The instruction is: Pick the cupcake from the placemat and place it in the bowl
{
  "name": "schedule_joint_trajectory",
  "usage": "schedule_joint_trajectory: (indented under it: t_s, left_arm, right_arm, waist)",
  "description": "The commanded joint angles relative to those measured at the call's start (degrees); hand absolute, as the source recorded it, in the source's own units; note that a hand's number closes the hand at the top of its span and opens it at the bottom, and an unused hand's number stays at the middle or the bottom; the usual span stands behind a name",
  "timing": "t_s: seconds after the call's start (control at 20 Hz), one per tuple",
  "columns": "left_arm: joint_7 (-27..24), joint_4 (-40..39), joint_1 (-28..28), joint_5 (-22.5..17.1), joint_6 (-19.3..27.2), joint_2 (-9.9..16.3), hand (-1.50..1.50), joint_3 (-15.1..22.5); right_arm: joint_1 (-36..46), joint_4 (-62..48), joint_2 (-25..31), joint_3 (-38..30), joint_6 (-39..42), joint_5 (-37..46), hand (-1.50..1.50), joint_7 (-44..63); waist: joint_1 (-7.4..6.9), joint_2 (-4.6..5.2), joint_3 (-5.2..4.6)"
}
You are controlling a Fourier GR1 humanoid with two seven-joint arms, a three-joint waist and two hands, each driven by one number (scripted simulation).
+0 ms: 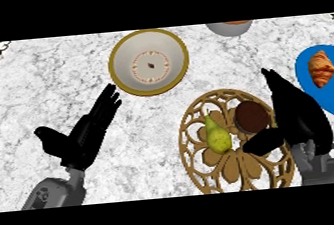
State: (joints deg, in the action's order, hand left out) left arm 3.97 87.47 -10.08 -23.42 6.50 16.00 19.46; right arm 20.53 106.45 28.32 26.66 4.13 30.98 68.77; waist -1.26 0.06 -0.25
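While the right hand (fingers straight) flanks the cupcake, the filigree placemat lies round.

2 grey forearms enter from the lower edge, each blocky and matte with darker seams and recessed panels near the wrist. Each ends in a glossless black hand, the left hand and the right hand, with slender tapered fingers and a thick thumb.
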Motion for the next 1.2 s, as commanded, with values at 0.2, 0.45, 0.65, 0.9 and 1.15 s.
schedule_joint_trajectory:
  t_s: [0.2,0.45,0.65,0.9,1.15]
  left_arm:
    - [0.3,0.6,1.5,-0.2,-0.5,0.9,0.0,-1.6]
    - [-1.7,-1.1,1.2,1.6,-0.4,-1.7,0.0,-0.1]
    - [0.7,1.1,0.3,1.1,-0.4,-1.2,0.0,-1.1]
    - [-0.4,0.1,1.9,1.6,-1.3,-1.4,0.0,-1.8]
    - [1.2,0.3,0.5,1.2,-1.7,-0.2,0.0,-4.5]
  right_arm:
    - [4.6,-7.3,-4.1,-2.4,9.9,-3.2,-1.5,14.4]
    - [5.6,-11.2,-5.6,-4.2,11.5,-5.3,-1.5,13.6]
    - [5.3,-14.5,-8.1,-2.2,10.1,-2.2,-1.5,12.1]
    - [7.1,-17.1,-11.2,-2.0,10.5,0.9,-1.5,12.2]
    - [3.4,-14.8,-10.7,-2.2,11.0,2.9,-1.5,10.7]
  waist:
    - [0.43,-0.1,0.1]
    - [0.84,0.02,0.13]
    - [0.68,-0.05,0.19]
    - [0.67,-0.06,0.18]
    - [1.36,-0.18,0.2]
